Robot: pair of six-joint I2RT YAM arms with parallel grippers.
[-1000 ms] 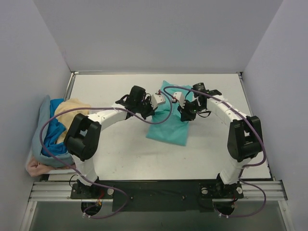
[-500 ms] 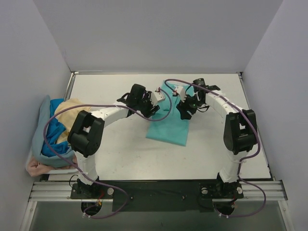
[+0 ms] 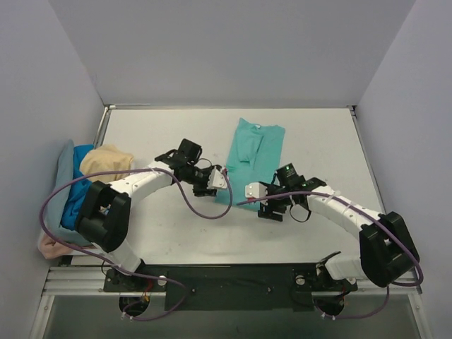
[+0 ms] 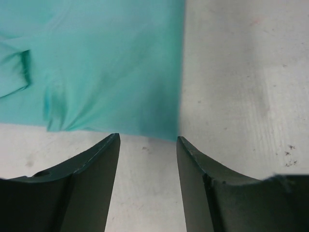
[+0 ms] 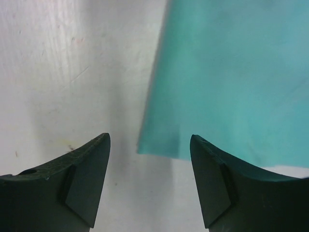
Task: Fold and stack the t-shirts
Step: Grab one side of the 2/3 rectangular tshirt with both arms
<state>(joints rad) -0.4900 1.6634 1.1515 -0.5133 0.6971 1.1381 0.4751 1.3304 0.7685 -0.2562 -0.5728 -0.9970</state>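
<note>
The teal-green t-shirt [image 3: 254, 150] lies flat as a long narrow strip on the white table, its collar at the far end. My left gripper [image 3: 223, 183] stands open just short of one near hem corner [image 4: 164, 126] and holds nothing. My right gripper [image 3: 253, 193] is open too, with the other near corner of the teal cloth [image 5: 152, 142] just ahead of its fingers and not pinched. The other t-shirts sit in a heap at the left wall: tan-yellow [image 3: 106, 159], bright blue [image 3: 76, 199], grey-blue [image 3: 59, 176] and pink [image 3: 52, 246].
Grey walls close in the table [image 3: 318, 148] on the left, far and right sides. The heap of shirts hangs over the left table edge. Purple cables loop from both arms above the tabletop. A metal rail [image 3: 233, 277] with the arm bases runs along the near edge.
Both grippers have opened and let go of the teal-green shirt, then drawn back toward the near side. The shirt still lies about as long as before, in about the same place.
</note>
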